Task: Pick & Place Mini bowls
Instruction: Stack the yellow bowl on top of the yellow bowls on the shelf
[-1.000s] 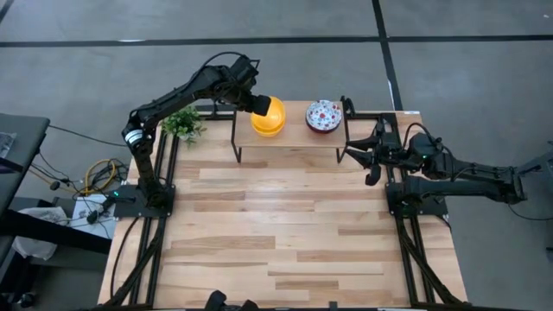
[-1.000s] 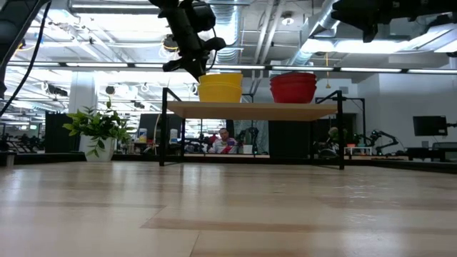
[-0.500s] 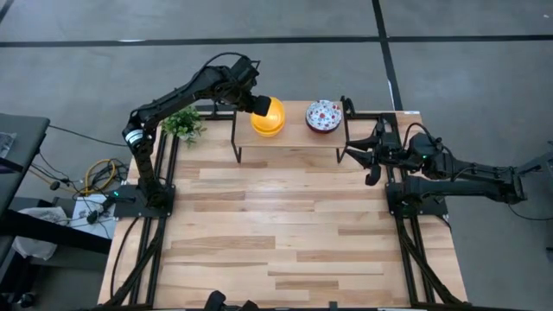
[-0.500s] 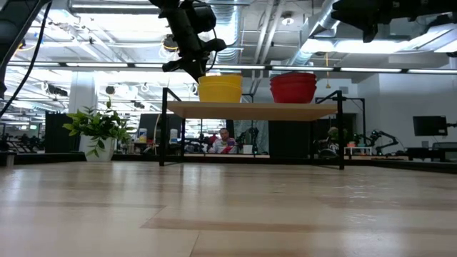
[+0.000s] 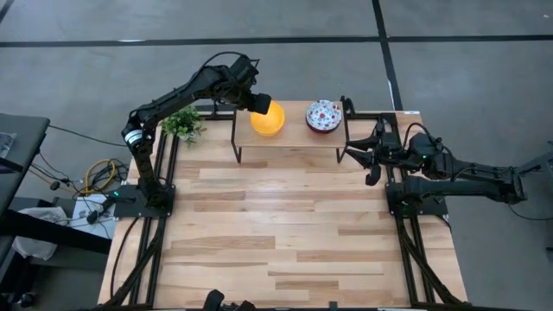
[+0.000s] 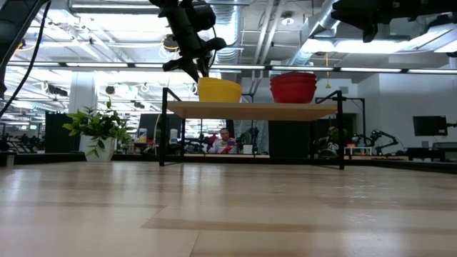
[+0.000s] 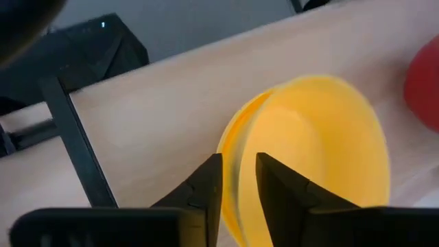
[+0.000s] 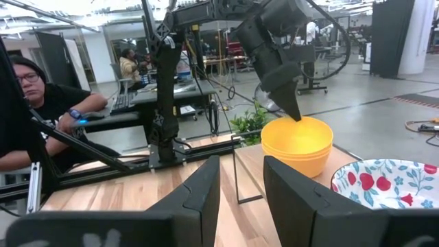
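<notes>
Glossy yellow mini bowls (image 5: 268, 119) are sitting stacked on the raised wooden shelf (image 5: 294, 136), beside the white floral-patterned bowls (image 5: 324, 115). I am releasing the top yellow bowl's rim with my left gripper (image 7: 236, 180). My right gripper (image 5: 366, 154) is waiting open, just beside the shelf.

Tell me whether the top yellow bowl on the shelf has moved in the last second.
Yes. The top yellow bowl, released at its rim by the left gripper, has settled down into the stack relative to the fixed shelf.
</notes>
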Controlling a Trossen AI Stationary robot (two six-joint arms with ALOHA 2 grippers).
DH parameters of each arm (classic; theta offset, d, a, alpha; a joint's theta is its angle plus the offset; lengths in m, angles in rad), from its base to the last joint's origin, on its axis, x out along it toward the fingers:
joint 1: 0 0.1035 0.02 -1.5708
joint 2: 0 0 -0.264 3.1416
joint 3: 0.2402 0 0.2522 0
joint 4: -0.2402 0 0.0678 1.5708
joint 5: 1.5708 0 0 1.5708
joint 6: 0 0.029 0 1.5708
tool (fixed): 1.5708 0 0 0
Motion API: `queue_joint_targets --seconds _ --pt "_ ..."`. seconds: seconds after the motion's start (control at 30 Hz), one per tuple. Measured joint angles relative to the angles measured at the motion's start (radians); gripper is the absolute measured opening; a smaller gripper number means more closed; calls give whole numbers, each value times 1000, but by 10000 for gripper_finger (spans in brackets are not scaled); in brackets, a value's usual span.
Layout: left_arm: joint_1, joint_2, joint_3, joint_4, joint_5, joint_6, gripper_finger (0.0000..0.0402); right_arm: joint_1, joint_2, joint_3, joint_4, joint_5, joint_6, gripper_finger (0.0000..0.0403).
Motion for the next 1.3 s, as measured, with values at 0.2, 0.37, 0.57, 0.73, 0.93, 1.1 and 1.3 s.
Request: queue_joint_targets --seconds 0.2,0.37,0.57,0.73,0.93,1.1,1.3 --pt "0 -37 0 60 -13 -4 92 -1 0 0 0 0 0 102" --pt "-22 -63 0 115 15 30 92 -4 0 0 0 0 1 102" --pt "-22 -62 -78 151 81 33 92 -4 0 0 -3 0 0 102" --pt "-21 -61 -126 172 84 31 92 -4 0 0 -3 0 0 102" --pt "-20 -61 -131 187 82 34 92 -4 0 0 -3 0 1 102" --pt "-16 -61 -135 189 66 39 92 -4 0 0 -3 0 1 102" --pt "-16 -61 -179 198 62 35 92 -4 0 0 -3 0 1 102"
